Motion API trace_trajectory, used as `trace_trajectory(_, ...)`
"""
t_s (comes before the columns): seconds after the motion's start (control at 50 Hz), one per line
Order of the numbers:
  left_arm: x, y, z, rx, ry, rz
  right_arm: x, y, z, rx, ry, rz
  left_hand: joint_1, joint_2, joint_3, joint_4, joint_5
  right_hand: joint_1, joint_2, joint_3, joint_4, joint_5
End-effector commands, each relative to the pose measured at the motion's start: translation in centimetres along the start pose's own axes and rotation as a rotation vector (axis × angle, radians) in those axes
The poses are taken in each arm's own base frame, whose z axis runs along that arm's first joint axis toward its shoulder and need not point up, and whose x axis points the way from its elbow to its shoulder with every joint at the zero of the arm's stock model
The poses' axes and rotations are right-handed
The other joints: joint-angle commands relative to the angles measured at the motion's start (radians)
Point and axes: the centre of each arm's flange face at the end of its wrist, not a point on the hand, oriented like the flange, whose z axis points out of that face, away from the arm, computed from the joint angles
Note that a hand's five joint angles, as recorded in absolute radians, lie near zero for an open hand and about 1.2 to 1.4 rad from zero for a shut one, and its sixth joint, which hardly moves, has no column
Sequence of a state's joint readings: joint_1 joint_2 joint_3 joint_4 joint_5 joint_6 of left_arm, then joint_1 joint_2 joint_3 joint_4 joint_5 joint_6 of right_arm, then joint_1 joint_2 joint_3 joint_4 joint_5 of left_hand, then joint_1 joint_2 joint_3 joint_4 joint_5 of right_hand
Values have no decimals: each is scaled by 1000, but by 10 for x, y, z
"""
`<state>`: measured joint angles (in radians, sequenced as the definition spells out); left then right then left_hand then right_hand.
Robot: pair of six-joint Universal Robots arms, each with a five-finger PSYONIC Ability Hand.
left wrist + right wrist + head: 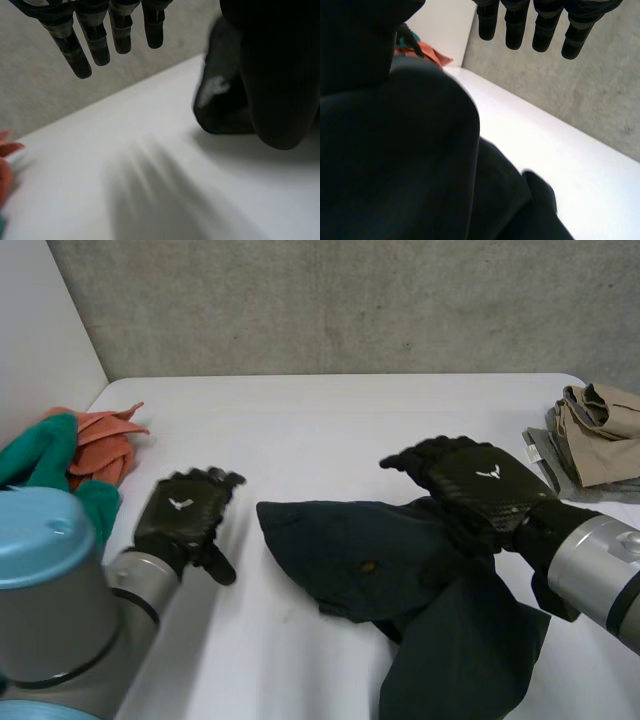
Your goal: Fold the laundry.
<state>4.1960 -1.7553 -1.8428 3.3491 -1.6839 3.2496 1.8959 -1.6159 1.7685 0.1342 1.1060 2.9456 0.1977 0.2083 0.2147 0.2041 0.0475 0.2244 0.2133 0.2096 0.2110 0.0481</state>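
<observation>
A dark navy garment (365,560) lies crumpled on the white table (330,430), with one part trailing toward the front edge. My right hand (480,485) hovers over the garment's far right part with its fingers (542,30) straight and nothing in them; the dark cloth (420,165) bulges under its palm. My left hand (185,512) is open just left of the garment, apart from it, palm down over bare table. Beyond its straight fingers (95,40) I see the garment's near edge (222,102).
A pile of orange cloth (100,445) and teal cloth (40,455) sits at the table's left edge. Folded beige clothes (600,430) are stacked at the far right. A grey wall runs behind the table.
</observation>
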Motion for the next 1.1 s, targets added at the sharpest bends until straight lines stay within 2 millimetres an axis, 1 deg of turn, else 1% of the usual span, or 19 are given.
trace_trajectory(0.02, -26, -27, -13, 55, 1, -29, -28, -30, 3, 88, -74, -32, 10, -1, -7, 3, -14, -50, -39, -35, -36, -48)
trace_trajectory(0.16, -30, -46, -24, 69, 80, -56, -30, -70, 10, 117, 18, 18, -5, -15, -22, -11, -29, -50, -39, -35, -36, -48)
trace_trajectory(0.24, -22, -41, -28, 37, 132, -63, -24, -73, 12, 98, 58, 6, -5, -15, -22, -11, -29, -50, -39, -35, -36, -48)
trace_trajectory(0.32, -9, -21, -29, -42, 179, -59, -10, -61, 16, 49, 105, -19, -5, -15, -22, -11, -29, -50, -39, -35, -36, -48)
trace_trajectory(0.42, 1, 11, -21, -161, 212, -54, 11, -29, 20, -24, 152, -19, -5, -15, -22, -11, -29, -50, -39, -35, -36, -48)
trace_trajectory(0.56, 18, 23, 4, -122, 253, -41, 25, -2, 22, -39, 190, -52, 65, 55, 48, 59, 41, -50, -39, -35, -36, -48)
trace_trajectory(0.6, 29, 24, 12, -94, 280, -34, 31, 5, 23, -36, 211, -71, 165, 154, 148, 159, 141, -50, -39, -35, -36, -48)
trace_trajectory(0.64, 34, 25, 18, -81, 291, -38, 35, 8, 25, -34, 224, -80, 361, 350, 344, 355, 337, -50, -39, -35, -36, -48)
trace_trajectory(0.66, 38, 25, 22, -70, 296, -46, 39, 10, 26, -27, 239, -91, 612, 602, 595, 606, 588, -50, -39, -35, -36, -48)
trace_trajectory(0.72, 37, 23, 30, -62, 282, -71, 47, 11, 30, -19, 266, -104, 1123, 1113, 1106, 1117, 1099, -50, -39, -35, -36, -48)
trace_trajectory(0.76, 30, 15, 38, -37, 234, -100, 54, 13, 33, -19, 297, -114, 1199, 1188, 1182, 1192, 1174, -50, -39, -35, -36, -48)
trace_trajectory(0.84, -5, -19, 59, 83, 48, -125, 63, 12, 36, -17, 333, -130, 1199, 1188, 1182, 1192, 1174, -50, -39, -35, -36, -48)
trace_trajectory(0.86, -24, -41, 66, 156, -44, -121, 65, 12, 38, -18, 336, -131, 1199, 1188, 1182, 1192, 1174, -50, -39, -35, -36, -48)
trace_trajectory(0.92, -48, -78, 71, 279, -152, -99, 66, 10, 39, -12, 336, -133, 1199, 1188, 1182, 1192, 1174, -50, -39, -35, -36, -48)
trace_trajectory(0.96, -61, -133, 66, 459, -180, -76, 66, 8, 41, -5, 333, -133, 1199, 1188, 1182, 1192, 1174, -50, -39, -35, -36, -48)
trace_trajectory(1.0, -58, -156, 60, 537, -153, -72, 66, 7, 41, 0, 333, -135, 1199, 1188, 1182, 1192, 1174, -50, -39, -35, -36, -48)
trace_trajectory(1.02, -51, -175, 56, 597, -111, -66, 66, 7, 42, 4, 332, -132, 1199, 1188, 1182, 1192, 1174, -50, -39, -35, -36, -48)
trace_trajectory(1.08, -33, -193, 50, 656, -32, -65, 66, 7, 42, 5, 334, -123, 1199, 1188, 1182, 1192, 1174, -50, -39, -35, -36, -48)
trace_trajectory(1.1, -17, -198, 46, 671, 25, -67, 66, 8, 42, 4, 336, -113, 1199, 1188, 1182, 1192, 1174, -50, -39, -35, -36, -48)
